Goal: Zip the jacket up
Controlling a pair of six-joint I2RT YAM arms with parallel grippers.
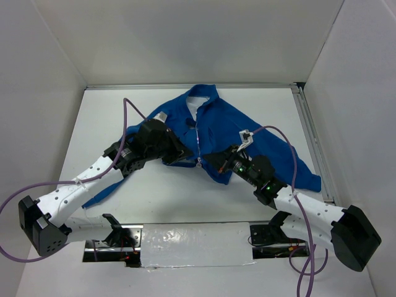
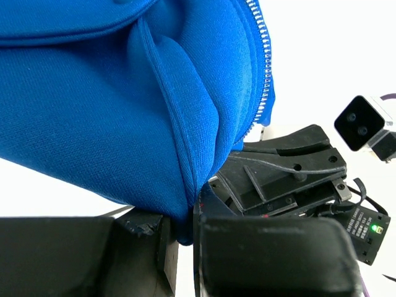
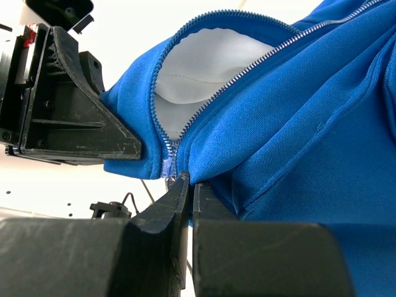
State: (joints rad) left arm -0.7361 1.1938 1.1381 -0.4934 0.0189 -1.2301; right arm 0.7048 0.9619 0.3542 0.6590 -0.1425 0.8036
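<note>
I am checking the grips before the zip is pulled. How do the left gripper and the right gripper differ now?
The left gripper pinches a thick fold of the jacket beside the zipper; the right gripper pinches at the zipper's bottom end. In the top view, the left one comes from the left, the right one from the right. Both are shut on blue fabric.

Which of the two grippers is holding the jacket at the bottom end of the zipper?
The right gripper: it pinches the jacket just below the zipper base. The left gripper grips a fold of plain hem beside it.
</note>
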